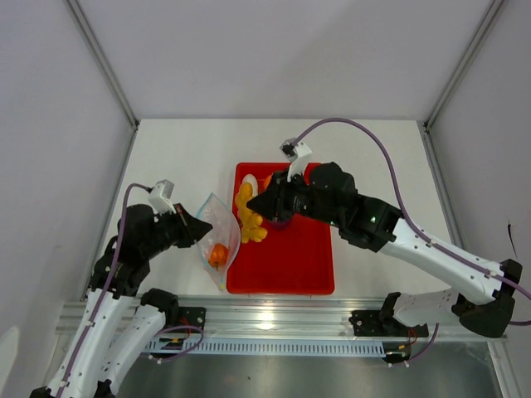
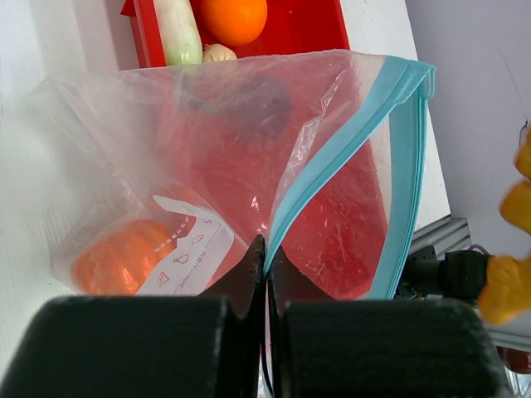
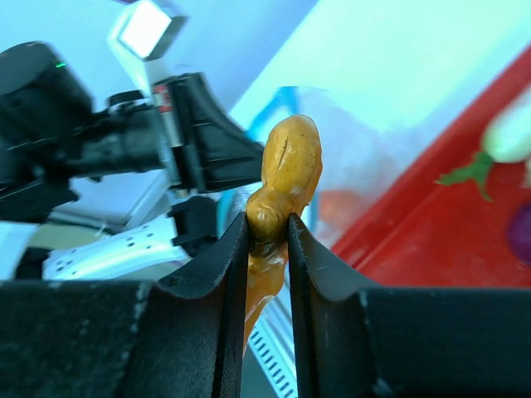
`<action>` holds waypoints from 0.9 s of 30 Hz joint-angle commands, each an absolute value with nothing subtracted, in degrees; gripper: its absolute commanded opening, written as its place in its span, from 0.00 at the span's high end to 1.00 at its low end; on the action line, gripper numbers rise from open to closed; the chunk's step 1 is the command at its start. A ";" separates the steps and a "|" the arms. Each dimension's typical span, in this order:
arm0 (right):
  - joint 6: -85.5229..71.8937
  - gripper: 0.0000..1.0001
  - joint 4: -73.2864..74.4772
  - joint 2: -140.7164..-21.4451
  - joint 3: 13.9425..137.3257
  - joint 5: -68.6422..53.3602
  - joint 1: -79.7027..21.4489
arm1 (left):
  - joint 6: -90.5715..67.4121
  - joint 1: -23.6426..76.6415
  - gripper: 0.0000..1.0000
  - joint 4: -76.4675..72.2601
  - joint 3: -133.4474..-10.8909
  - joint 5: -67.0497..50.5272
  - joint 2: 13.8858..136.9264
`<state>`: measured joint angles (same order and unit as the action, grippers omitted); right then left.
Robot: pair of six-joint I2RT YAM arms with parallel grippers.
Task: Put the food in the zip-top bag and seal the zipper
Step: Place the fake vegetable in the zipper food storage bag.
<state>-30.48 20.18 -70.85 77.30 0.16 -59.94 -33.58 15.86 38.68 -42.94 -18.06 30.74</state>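
Note:
The clear zip-top bag (image 1: 221, 234) lies at the red tray's left edge, its mouth held open. My left gripper (image 1: 199, 228) is shut on one lip of its blue zipper (image 2: 332, 157). The orange pumpkin (image 2: 116, 261) sits inside the bag (image 2: 207, 157). My right gripper (image 1: 259, 207) is shut on the yellow ginger (image 3: 288, 174), held above the tray's left rim beside the bag mouth. The ginger also shows in the top view (image 1: 249, 222). The white radish (image 2: 178, 33), orange (image 2: 234, 18) and garlic (image 2: 218, 52) lie in the tray. The purple onion (image 3: 523, 236) shows at the right wrist view's edge.
The red tray (image 1: 290, 265) sits at the table's middle front. A metal rail (image 1: 274, 319) runs along the near edge between the arm bases. Grey walls close in both sides. The right arm reaches across over the tray.

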 commanded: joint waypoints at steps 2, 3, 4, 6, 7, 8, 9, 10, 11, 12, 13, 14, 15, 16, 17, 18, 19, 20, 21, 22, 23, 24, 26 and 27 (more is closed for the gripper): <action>-31.64 0.94 14.16 -72.59 80.07 -3.25 -63.44 | -34.63 16.00 0.99 37.62 -44.21 -18.90 31.03; -31.64 0.93 13.63 -72.77 80.16 -3.16 -63.98 | -34.63 16.00 0.99 37.70 -44.30 -18.72 31.20; -31.73 0.94 12.58 -73.12 80.07 -2.99 -64.59 | -34.63 16.00 0.99 37.71 -44.47 -18.81 31.29; -32.16 0.94 12.31 -74.00 80.51 -3.42 -65.21 | -34.72 16.00 0.99 37.71 -44.56 -18.81 31.46; -32.60 0.94 11.87 -74.44 80.68 -3.69 -65.21 | -34.72 16.00 0.99 37.71 -44.65 -18.81 31.46; -32.69 0.93 11.78 -75.23 80.68 -3.69 -65.56 | -34.80 16.00 0.99 37.62 -44.65 -18.98 31.46; -32.70 0.94 11.52 -75.67 80.68 -3.08 -65.74 | -34.89 16.00 0.99 37.53 -44.74 -19.25 31.46; -32.87 0.94 11.86 -76.20 80.77 -2.47 -65.83 | -34.98 16.00 0.99 37.53 -45.00 -19.34 31.38; -33.13 0.94 12.39 -77.42 81.03 -1.76 -65.92 | -35.07 16.00 0.99 37.53 -44.65 -19.42 31.29; -33.13 0.94 12.65 -78.13 81.38 -1.06 -65.92 | -35.24 16.00 1.00 37.44 -44.56 -19.51 31.20; -33.13 0.94 13.00 -78.83 81.47 -0.01 -66.09 | -35.33 16.00 0.99 37.53 -44.73 -19.51 30.94; -33.40 0.94 13.18 -80.14 81.56 1.83 -66.18 | -35.51 16.00 1.00 37.53 -44.74 -19.60 30.85; -33.57 0.94 13.18 -80.77 81.65 2.72 -66.44 | -35.51 16.00 0.99 37.53 -44.65 -19.69 30.76; -33.84 0.94 13.44 -81.55 81.91 4.29 -66.45 | -35.59 16.00 1.00 37.53 -44.82 -19.86 30.76; -34.45 0.94 13.71 -83.04 82.18 4.83 -66.36 | -35.60 16.00 1.00 37.44 -44.82 -19.95 30.59; -34.63 0.91 13.28 -83.84 82.35 5.09 -66.36 | -35.60 16.00 0.99 37.53 -44.82 -20.04 30.59; -34.63 0.86 13.10 -84.54 82.79 5.01 -66.44 | -35.60 16.00 0.99 37.70 -44.74 -20.13 30.59; -34.72 0.77 13.36 -85.33 83.23 5.71 -66.62 | -35.42 16.00 1.00 37.79 -44.91 -19.95 30.59; -34.72 0.59 13.88 -86.82 83.84 6.15 -66.71 | -35.42 16.00 0.99 37.88 -45.00 -19.95 30.59; -34.28 0.52 15.28 -87.53 85.41 6.24 -66.97 | -35.25 16.00 0.99 38.14 -45.17 -19.95 30.59; -34.02 0.47 16.16 -88.24 86.13 6.85 -67.23 | -35.16 16.00 0.99 38.23 -45.26 -19.86 30.59; -33.49 0.37 17.13 -88.85 86.65 7.29 -67.41 | -35.07 16.00 0.99 38.32 -45.35 -19.78 30.50; -32.96 0.32 17.31 -88.77 87.27 7.82 -68.11 | -34.98 16.00 0.99 38.41 -45.18 -19.69 30.32; -32.87 0.28 17.23 -88.60 87.28 7.82 -68.20 | -34.98 16.00 1.00 38.41 -45.18 -19.69 30.32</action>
<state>-33.89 16.95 -89.27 83.50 5.21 -67.11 -34.61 15.86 38.68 -43.09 -18.72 30.94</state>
